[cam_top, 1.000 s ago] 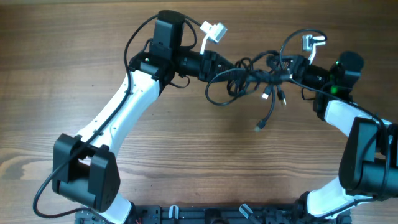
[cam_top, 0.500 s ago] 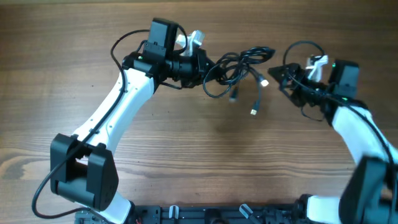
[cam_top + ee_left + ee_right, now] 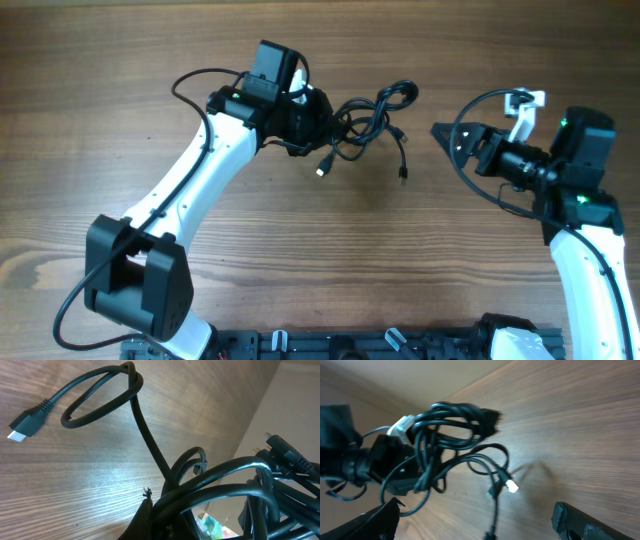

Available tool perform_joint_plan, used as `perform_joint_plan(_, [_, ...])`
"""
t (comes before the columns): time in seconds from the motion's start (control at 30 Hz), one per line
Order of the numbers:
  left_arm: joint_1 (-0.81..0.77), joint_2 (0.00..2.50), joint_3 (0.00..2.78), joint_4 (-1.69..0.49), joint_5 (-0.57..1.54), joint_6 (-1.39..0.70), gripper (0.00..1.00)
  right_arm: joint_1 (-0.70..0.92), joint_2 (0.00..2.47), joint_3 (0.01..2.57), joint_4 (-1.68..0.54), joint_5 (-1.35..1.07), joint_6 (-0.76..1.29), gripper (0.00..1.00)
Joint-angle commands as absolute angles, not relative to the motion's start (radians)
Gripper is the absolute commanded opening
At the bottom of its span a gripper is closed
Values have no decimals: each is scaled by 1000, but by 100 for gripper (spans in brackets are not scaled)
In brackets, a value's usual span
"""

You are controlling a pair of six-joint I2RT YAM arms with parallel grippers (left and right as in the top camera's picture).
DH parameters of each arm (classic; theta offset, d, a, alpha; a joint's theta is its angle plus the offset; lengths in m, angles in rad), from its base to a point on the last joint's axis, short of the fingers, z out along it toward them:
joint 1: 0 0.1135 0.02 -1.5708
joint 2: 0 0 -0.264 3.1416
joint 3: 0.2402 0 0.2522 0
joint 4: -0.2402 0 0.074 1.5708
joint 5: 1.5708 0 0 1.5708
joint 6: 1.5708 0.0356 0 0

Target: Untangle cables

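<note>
"Several cables [image 3: 372,112], one bunch. How far along is the untangling?" asks the desk.

"Early, by the look of it. The left claw [image 3: 318,118] is clamped on one side of the bunch and holds it near the far middle of the table [image 3: 120,60], apparently well off the wood. The cords loop through one another right at the claw, and no cord lies apart by itself."

"Anything free?"

"Two plug ends [image 3: 322,170] dangle below the bunch, and the left wrist view shows one loop with a plug [image 3: 25,424] standing clear of the rest. That is slack, not a separated cable."

"And the other arm?"

"The right claw [image 3: 450,148] faces the bunch from well apart — spread wide, nothing in it."

"So what is left?"

"Nearly all of it, I judge: a second grip on a loose end, then each cord drawn out of the knot and laid down on its own."
</note>
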State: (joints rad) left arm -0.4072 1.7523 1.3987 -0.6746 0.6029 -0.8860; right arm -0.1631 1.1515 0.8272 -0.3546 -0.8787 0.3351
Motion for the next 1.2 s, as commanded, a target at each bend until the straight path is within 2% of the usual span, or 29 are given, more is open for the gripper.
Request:
perform_joint_plan(0.0, [-454, 1728, 1407, -671, 612, -906, 4, -73, 1141, 837, -347, -840, 416, 100])
perform_joint_plan(0.27, [-467, 1728, 1407, -715, 662, -907, 4, 113, 1145, 837, -313, -676, 506, 100])
perform_joint_plan(0.4, [-467, 1728, 1407, -715, 716, -1009, 4, 172, 1199, 837, -293, -657, 554, 98])
perform_joint_plan(0.43, [-467, 1728, 1407, -715, 726, -1018, 4, 181, 1216, 837, -285, -657, 554, 92])
perform_joint_plan(0.47, [-467, 1728, 1407, -715, 729, -1031, 4, 190, 1236, 837, -270, -658, 554, 80])
perform_joint_plan(0.5, [-467, 1728, 1407, -715, 736, -1034, 4, 199, 1257, 837, -250, -658, 556, 56])
perform_joint_plan(0.57, [-467, 1728, 1407, -715, 736, -1034, 4, 209, 1280, 837, -229, -657, 570, 28])
perform_joint_plan(0.6, [-467, 1728, 1407, -715, 736, -1056, 4, 214, 1291, 837, -220, -657, 576, 17])
perform_joint_plan(0.67, [-467, 1728, 1407, -708, 736, -1111, 4, 217, 1309, 837, -212, -658, 576, 6])
perform_joint_plan(0.7, [-467, 1728, 1407, -698, 736, -1111, 4, 217, 1314, 837, -210, -658, 576, 5])
perform_joint_plan(0.77, [-467, 1728, 1407, -691, 715, -1103, 11, 216, 1317, 837, -203, -658, 575, 5])
perform_joint_plan(0.8, [-467, 1728, 1407, -701, 685, -1092, 16, 214, 1315, 837, -192, -669, 575, 5])
perform_joint_plan(0.87, [-467, 1728, 1407, -727, 592, -975, 37, 199, 1314, 837, -156, -724, 565, 4])
perform_joint_plan(0.97, [-467, 1728, 1407, -830, 398, -793, 47, 163, 1315, 837, -150, -791, 560, 4])
perform_joint_plan(1.07, [-466, 1728, 1407, -914, 232, -736, 49, 107, 1315, 837, -145, -851, 553, 4])
perform_joint_plan(1.17, [-453, 1728, 1407, -918, 215, -735, 52, 22, 1315, 837, -139, -994, 550, 4])
